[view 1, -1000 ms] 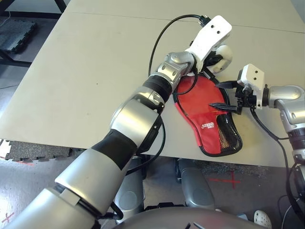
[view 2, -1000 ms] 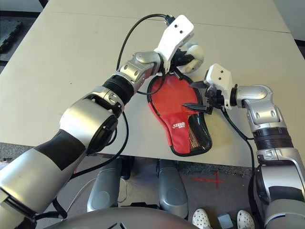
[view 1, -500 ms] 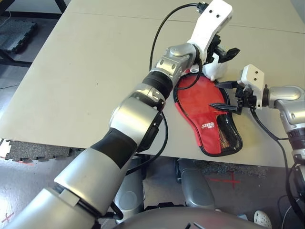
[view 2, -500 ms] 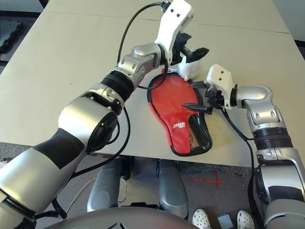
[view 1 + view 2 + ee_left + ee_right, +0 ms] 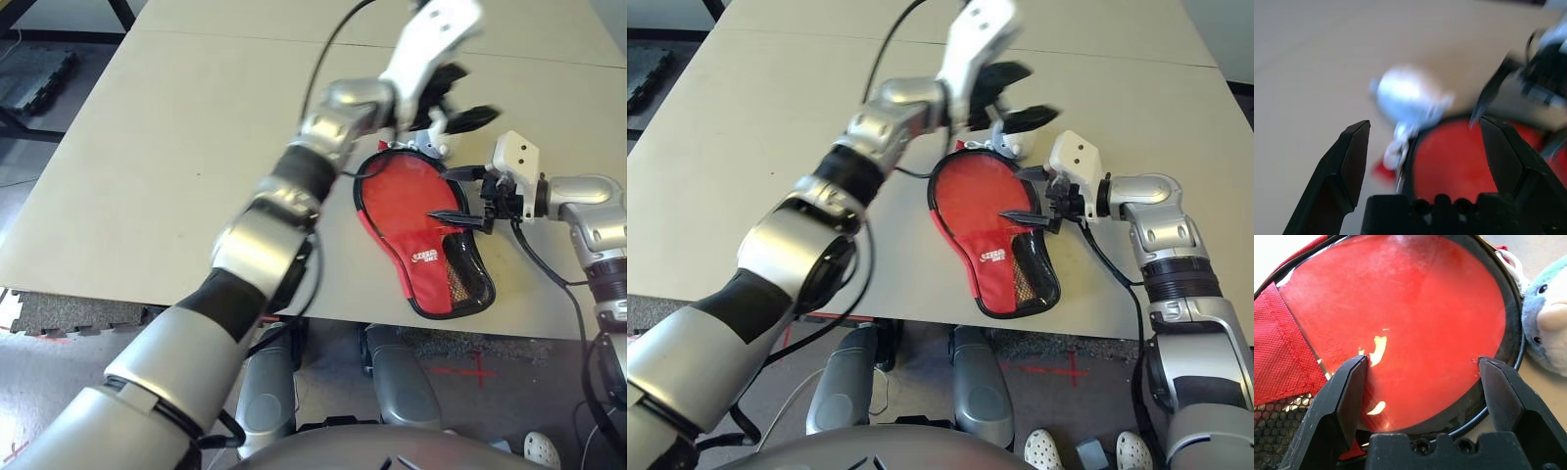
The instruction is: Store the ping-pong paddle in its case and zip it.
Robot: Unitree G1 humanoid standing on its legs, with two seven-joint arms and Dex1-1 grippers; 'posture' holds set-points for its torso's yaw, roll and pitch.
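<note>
Paddle: the flat ping-pong paddle with the round red rubber face point(image 5: 1420, 318) lies inside the case; its face shows through the open round end, and its handle is hidden under the fabric.
Case: the red paddle-shaped fabric pouch with black mesh pocket and white logo point(image 5: 431, 257) lies flat on the beige table point(image 5: 176, 147), near the front edge and on the robot's right side.
Long axis: the round end points away from the robot and the narrow mesh end points toward the front edge, a little to the right.
Zipper edge: a black rim goes around the round end; I cannot find the zipper pull.
Right claw: the right claw point(image 5: 460, 196) stands released, with nothing between the black fingers, directly above the right edge of the case and pointing to the left across it.
Left claw: the left claw point(image 5: 1019, 98) is also spread wide and empty, above the far end of the case.
Soft toy: a small white fluffy ball-shaped toy point(image 5: 1550, 323) lies just beside the round end, under the left claw.
Nearer arm: in my judgement the right one, because it hangs over the case rim.
Coming move: probably one claw holds the round end and the other takes the zipper.
</note>
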